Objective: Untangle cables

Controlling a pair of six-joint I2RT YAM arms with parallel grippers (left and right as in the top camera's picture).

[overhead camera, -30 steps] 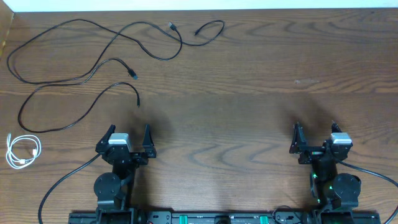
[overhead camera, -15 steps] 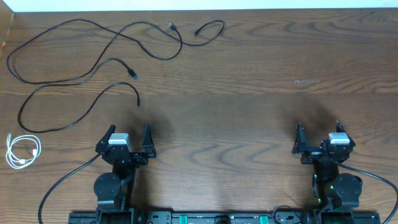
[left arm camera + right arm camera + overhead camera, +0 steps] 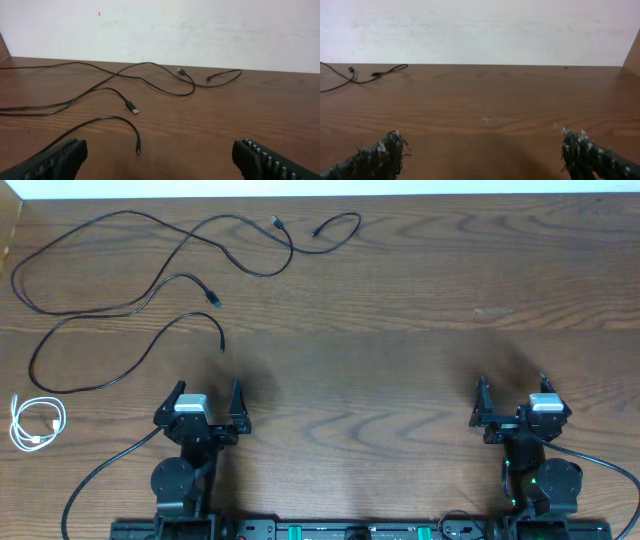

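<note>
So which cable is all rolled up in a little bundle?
The white cable, off by itself at the far left of the overhead view. It is wound into a small coil, while the black cables sprawl in long loose curves.

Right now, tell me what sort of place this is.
Probably a robot lab bench: a wooden table against a white wall, the left gripper and right gripper at its near edge, black cables and a coiled white cable laid out.

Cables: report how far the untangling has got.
Done: the white cable lies coiled apart from the rest. In hand: nothing; the left gripper and right gripper are open and empty. Left: the black cables cross each other at the far left.
</note>
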